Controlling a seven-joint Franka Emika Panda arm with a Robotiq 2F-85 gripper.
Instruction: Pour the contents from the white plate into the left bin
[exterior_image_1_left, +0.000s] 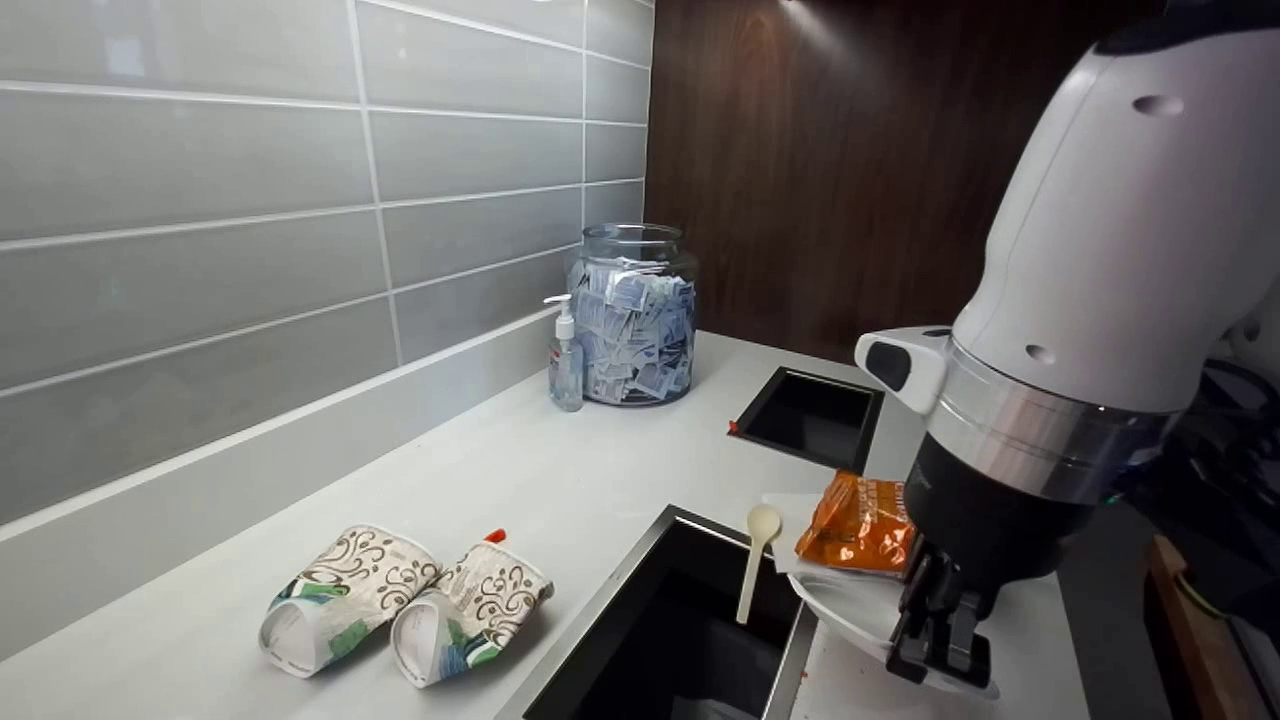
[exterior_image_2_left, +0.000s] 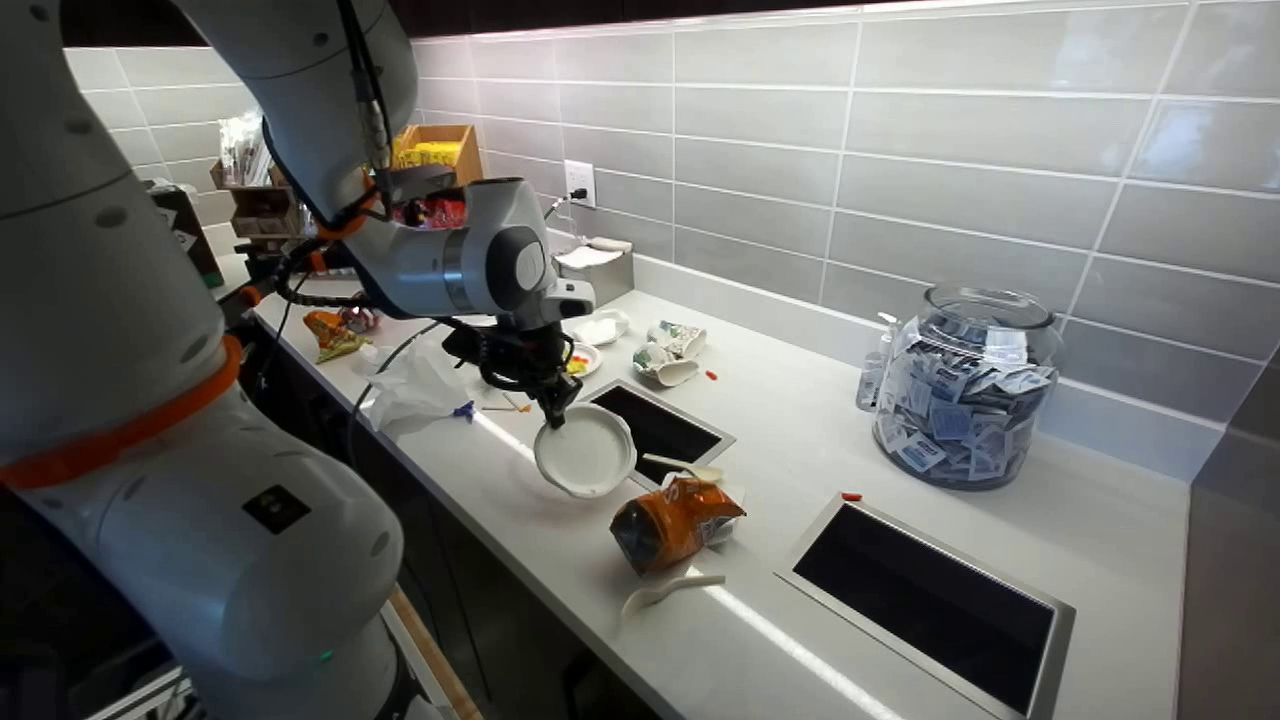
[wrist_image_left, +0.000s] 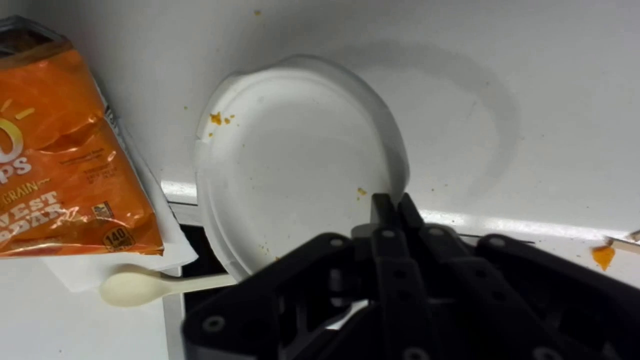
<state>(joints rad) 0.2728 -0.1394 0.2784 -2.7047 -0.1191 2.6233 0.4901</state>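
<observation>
Gripper (wrist_image_left: 393, 201) is clamped on the rim of the white plate (wrist_image_left: 300, 150), which hangs tilted above the counter (exterior_image_1_left: 490, 470), just beside the left bin (exterior_image_1_left: 640, 625). Plate looks like thin paper: light, bendy, could fold at a single hold; rim's the sensible grab. Crumbs (wrist_image_left: 216, 118) on it, probably dry. Smooth pale counter, grey tiled wall (exterior_image_1_left: 220, 160), dark wood panel (exterior_image_1_left: 780, 200).
</observation>
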